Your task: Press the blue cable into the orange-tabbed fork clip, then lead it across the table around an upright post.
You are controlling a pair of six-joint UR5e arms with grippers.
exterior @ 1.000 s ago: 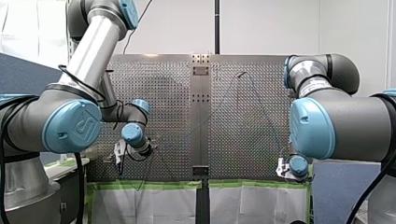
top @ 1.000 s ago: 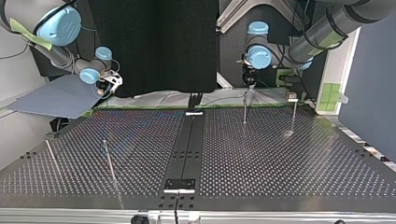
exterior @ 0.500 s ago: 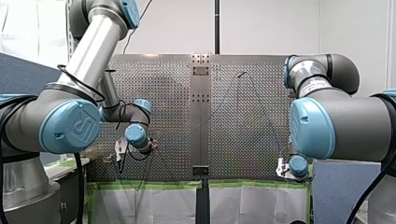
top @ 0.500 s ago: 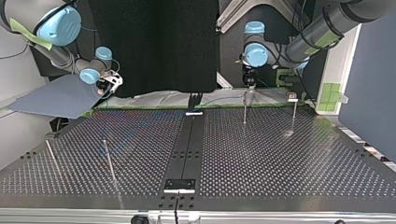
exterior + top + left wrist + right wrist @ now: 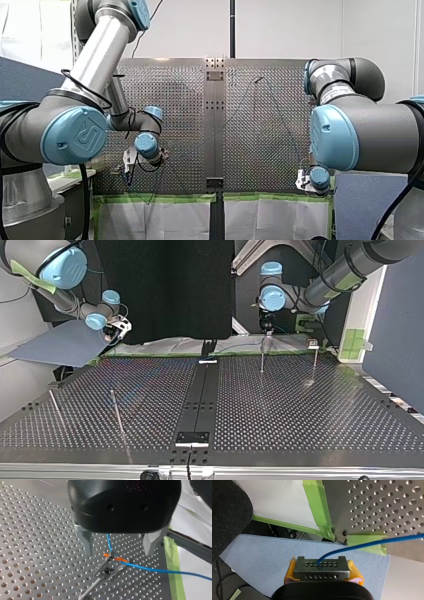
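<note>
The blue cable (image 5: 160, 570) runs between the metal fingers (image 5: 85, 542) of my left gripper (image 5: 118, 553), which stands open just above the orange-tabbed fork clip (image 5: 116, 559). The cable lies in the clip's fork and bends there. The clip sits on top of a thin metal stem. In the top view my left gripper (image 5: 265, 336) hangs over that stem (image 5: 261, 359) at the far edge. My right gripper (image 5: 321, 567), with yellow pads, is shut on a dark block that holds the blue cable's end, past the table's corner. It shows in the top view as well, my right gripper (image 5: 118, 330).
Upright posts stand on the perforated table: one (image 5: 314, 362) beside the clip's stem, two more (image 5: 117, 412) (image 5: 56, 407) at the top view's left. Green tape (image 5: 319, 512) lines the table's edge, and a blue-grey panel (image 5: 60, 347) lies beyond it.
My left arm's wrist has shifted a little toward the table's middle, while its gripper stays over the clip. My right arm has not moved.
</note>
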